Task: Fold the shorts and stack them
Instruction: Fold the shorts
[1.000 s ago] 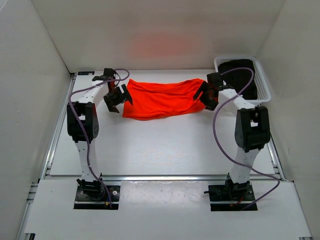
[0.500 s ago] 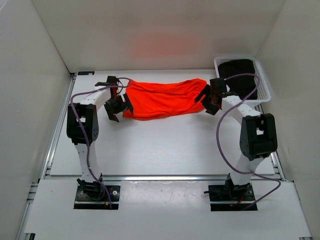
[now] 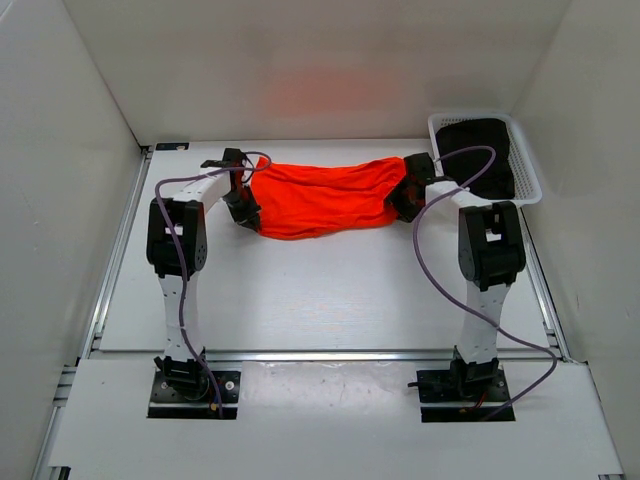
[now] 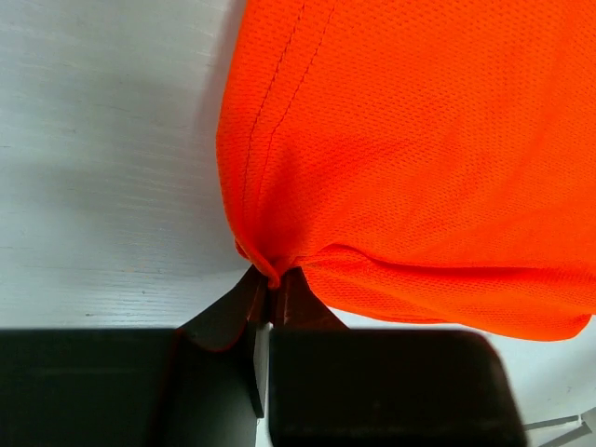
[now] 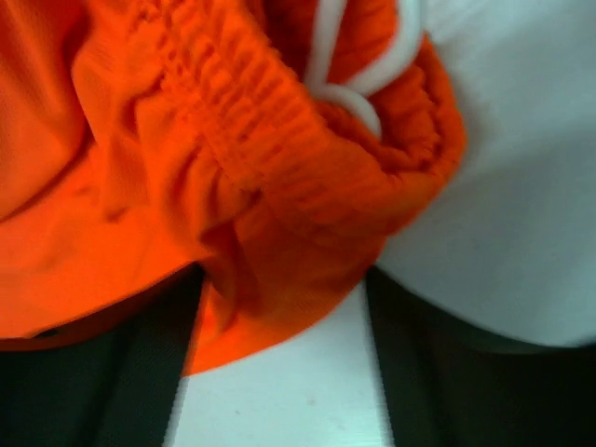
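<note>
We're seeing one shorts, mostly cut off up close.
left pincer is clamping its corner; right pincer is gaping around the waistband.

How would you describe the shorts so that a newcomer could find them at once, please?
On the white table, look to the far side, left of the white basket in the corner. The shorts lie there in a wide strip: bright orange-red mesh with a white drawstring, unlike the dark cloth in the basket.
</note>
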Robot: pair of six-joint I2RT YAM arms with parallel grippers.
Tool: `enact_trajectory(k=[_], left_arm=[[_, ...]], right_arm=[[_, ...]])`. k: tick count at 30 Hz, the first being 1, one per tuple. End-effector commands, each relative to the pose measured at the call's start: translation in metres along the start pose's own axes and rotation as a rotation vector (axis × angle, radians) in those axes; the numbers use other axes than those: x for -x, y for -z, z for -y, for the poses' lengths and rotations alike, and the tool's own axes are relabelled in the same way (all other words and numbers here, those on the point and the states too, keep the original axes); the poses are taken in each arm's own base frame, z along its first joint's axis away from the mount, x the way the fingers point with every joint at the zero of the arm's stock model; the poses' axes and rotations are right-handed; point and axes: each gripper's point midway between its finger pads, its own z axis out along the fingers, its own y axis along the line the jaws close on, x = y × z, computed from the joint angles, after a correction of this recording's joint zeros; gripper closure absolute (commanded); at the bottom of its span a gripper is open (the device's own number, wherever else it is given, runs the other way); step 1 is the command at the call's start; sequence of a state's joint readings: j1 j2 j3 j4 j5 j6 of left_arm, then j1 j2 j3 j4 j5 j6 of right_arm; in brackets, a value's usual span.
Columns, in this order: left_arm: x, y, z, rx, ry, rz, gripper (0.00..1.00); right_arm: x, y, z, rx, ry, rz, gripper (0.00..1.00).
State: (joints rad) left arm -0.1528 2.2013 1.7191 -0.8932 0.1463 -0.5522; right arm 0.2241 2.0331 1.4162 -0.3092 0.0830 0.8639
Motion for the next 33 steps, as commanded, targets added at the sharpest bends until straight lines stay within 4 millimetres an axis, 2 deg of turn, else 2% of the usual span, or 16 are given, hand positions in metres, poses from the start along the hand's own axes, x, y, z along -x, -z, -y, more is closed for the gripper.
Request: enact_trajectory(k=[1,2,3,4,9,12,18,21,22,23,24,26,28,31,32,33], left_arm=[[0.020,0.015,0.007,-0.029,0.002,0.069,0.90],[0.023,0.017,0.000,-0.019,0.016,0.077,0.90],[0.031,0.030,-0.003,-0.030,0.029,0.105,0.90],[0.028,0.031,-0.012,-0.015,0.041,0.104,0.90],[0.028,0.062,-0.043,0.002,0.077,0.152,0.90],[0.011,0.074,-0.063,0.026,0.082,0.151,0.90],[-0.055,0.086,-0.096,0.073,0.109,0.110,0.90],[-0.087,0.097,-0.108,0.071,0.108,0.114,0.90],[-0.093,0.106,-0.103,0.033,0.103,0.133,0.81],[-0.104,0.105,-0.104,0.014,0.082,0.109,0.64],[-0.108,0.108,-0.098,-0.008,0.059,0.104,0.42],[-0.114,0.121,-0.080,-0.035,-0.001,0.092,0.00],[-0.102,0.140,-0.065,-0.068,-0.018,0.126,0.00],[-0.085,0.167,-0.055,-0.050,-0.028,0.222,0.00],[-0.080,0.173,-0.052,-0.060,-0.031,0.239,0.00],[-0.070,0.179,-0.042,-0.077,-0.060,0.266,0.00]], right_arm=[[0.010,-0.007,-0.029,0.037,0.009,0.049,0.48],[0.010,-0.006,-0.029,0.034,0.009,0.046,0.65],[0.006,-0.005,-0.029,0.022,0.018,0.044,0.92],[0.004,-0.005,-0.027,0.014,0.019,0.038,0.99],[-0.029,0.008,-0.013,-0.007,0.061,-0.005,1.00],[-0.051,0.025,-0.007,-0.024,0.096,0.014,1.00],[-0.116,0.070,0.041,-0.073,0.126,-0.022,1.00],[-0.146,0.095,0.068,-0.098,0.167,-0.045,0.83],[-0.151,0.102,0.074,-0.105,0.183,-0.042,0.74],[-0.156,0.108,0.080,-0.115,0.191,-0.045,0.45],[-0.166,0.123,0.089,-0.123,0.223,-0.056,0.28],[-0.165,0.137,0.099,-0.154,0.255,-0.015,0.06],[-0.165,0.161,0.104,-0.155,0.314,0.032,0.03],[-0.151,0.192,0.085,-0.094,0.369,0.143,0.01],[-0.149,0.196,0.078,-0.074,0.398,0.147,0.05],[-0.141,0.204,0.063,-0.043,0.399,0.173,0.25]])
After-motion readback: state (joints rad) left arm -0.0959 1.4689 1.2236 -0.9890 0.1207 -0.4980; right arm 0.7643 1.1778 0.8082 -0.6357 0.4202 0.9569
